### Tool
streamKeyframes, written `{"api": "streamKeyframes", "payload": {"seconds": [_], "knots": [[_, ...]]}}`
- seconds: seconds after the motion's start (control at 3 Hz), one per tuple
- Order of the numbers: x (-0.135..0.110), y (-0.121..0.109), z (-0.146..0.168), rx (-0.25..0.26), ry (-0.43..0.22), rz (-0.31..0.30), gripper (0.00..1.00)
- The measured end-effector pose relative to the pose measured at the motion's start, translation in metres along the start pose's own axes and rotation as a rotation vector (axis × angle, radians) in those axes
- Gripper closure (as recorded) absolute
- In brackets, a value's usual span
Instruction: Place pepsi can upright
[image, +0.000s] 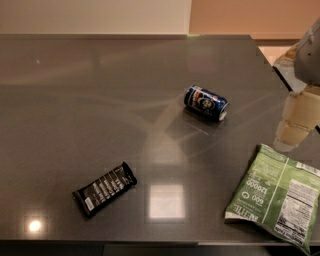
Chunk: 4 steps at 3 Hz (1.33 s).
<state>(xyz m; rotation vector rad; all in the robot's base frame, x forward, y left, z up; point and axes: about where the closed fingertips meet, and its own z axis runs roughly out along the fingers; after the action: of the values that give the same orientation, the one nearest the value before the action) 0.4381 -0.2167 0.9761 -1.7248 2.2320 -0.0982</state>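
The pepsi can (206, 103) is dark blue with a round logo and silver ends. It lies on its side on the dark grey table (100, 100), right of the middle, with one end toward the back left and the other toward the front right. My gripper (296, 122) hangs at the right edge of the view, pale and cream-coloured, well to the right of the can and not touching it. It is high above the table, behind the green chip bag, and holds nothing that I can see.
A green chip bag (275, 197) lies flat at the front right of the table. A black snack bar (105, 188) lies at the front left. The table's front edge runs along the bottom of the view. A pale wall stands behind the table.
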Motion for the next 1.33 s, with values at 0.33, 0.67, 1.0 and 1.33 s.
{"api": "streamKeyframes", "payload": {"seconds": [0.33,0.67,1.0,1.33], "knots": [[0.000,0.000,0.000,0.000,0.000,0.000,0.00],[-0.007,-0.010,0.003,-0.013,-0.014,-0.068,0.00],[-0.025,-0.045,0.016,-0.035,-0.067,-0.259,0.00],[-0.039,-0.076,0.024,-0.033,-0.114,-0.434,0.00]]}}
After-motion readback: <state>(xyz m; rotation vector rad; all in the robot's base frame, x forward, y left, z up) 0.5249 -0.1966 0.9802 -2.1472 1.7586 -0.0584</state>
